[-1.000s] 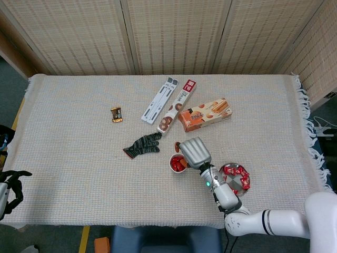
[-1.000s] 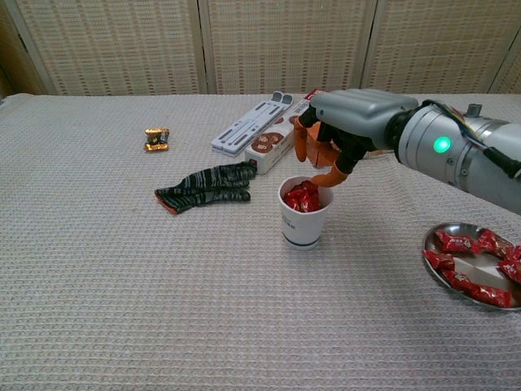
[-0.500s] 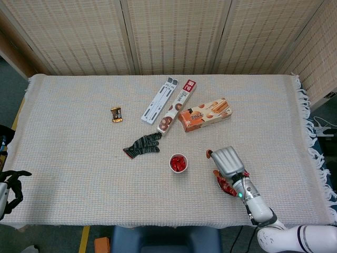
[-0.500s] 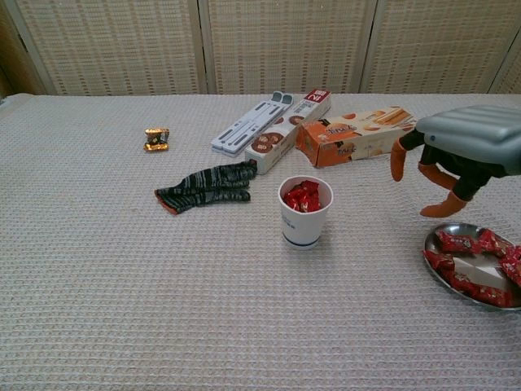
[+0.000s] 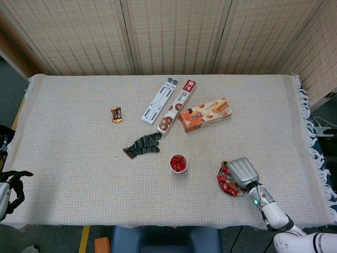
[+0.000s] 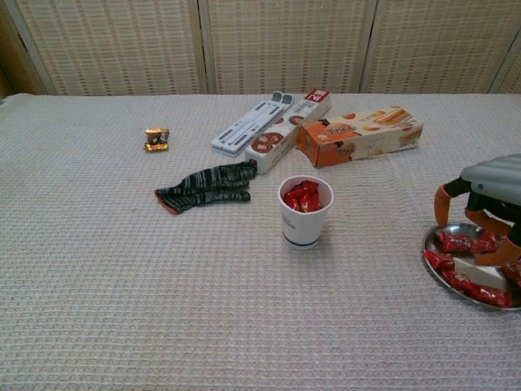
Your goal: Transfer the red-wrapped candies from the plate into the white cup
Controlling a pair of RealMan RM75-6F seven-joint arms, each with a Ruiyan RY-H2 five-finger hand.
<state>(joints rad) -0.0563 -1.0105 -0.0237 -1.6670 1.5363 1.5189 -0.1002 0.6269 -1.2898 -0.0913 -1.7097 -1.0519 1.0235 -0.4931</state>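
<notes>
At the right edge of the frame, the right robot hand hangs over the metal plate, its orange-tipped fingers spread and pointing down at the red-wrapped candies lying there. At centre stands the white cup with red candies inside, on the woven tabletop. Left of the cup lies a dark striped glove, and above it sit an orange biscuit box, two long packets and, upper left, a small brown sweet.

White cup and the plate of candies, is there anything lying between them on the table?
No. In the chest view, only bare tablecloth separates the white cup from the plate.
</notes>
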